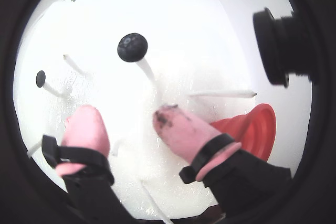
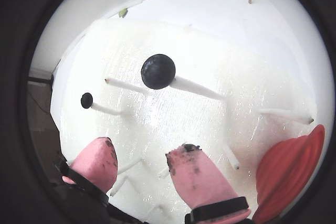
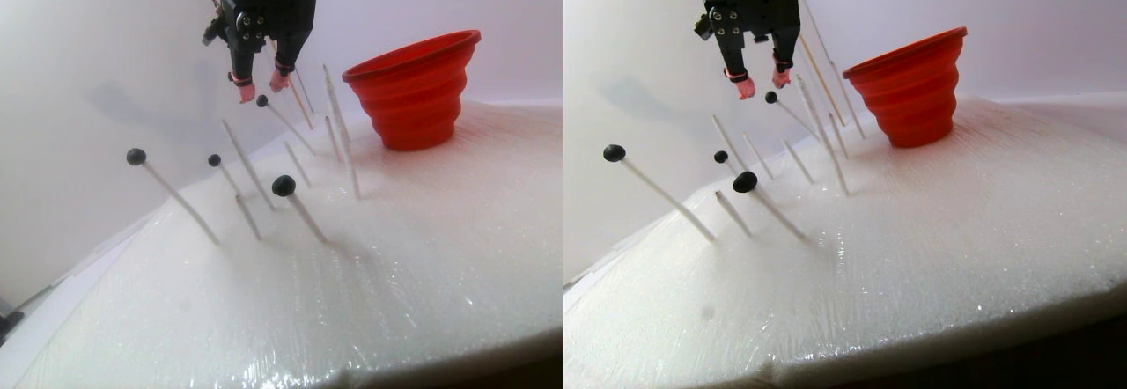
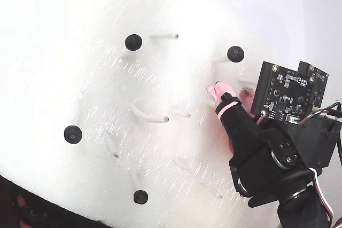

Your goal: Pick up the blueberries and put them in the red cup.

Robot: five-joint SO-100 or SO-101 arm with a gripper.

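Observation:
Several blueberries sit on the tips of thin white pegs stuck in a white foam slab [image 4: 80,78]. The nearest blueberry [image 1: 132,47] [image 2: 158,71] lies just ahead of my gripper [image 1: 126,114] [image 2: 144,148], apart from the pink fingertips [image 2: 191,169]. The gripper is open with nothing between its fingers. In the stereo pair view it hangs [image 3: 261,90] right above that blueberry [image 3: 261,101]. A smaller-looking blueberry [image 1: 40,78] [image 2: 86,100] stands farther left. The red cup [image 3: 414,90] [image 1: 252,127] [image 2: 289,171] stands upright to the gripper's right.
Bare white pegs [image 3: 339,125] lean between the gripper and the cup. More blueberries on pegs [image 4: 133,41] [image 4: 73,134] [image 4: 140,197] are spread over the slab. A second camera [image 1: 283,45] juts in at the right of a wrist view.

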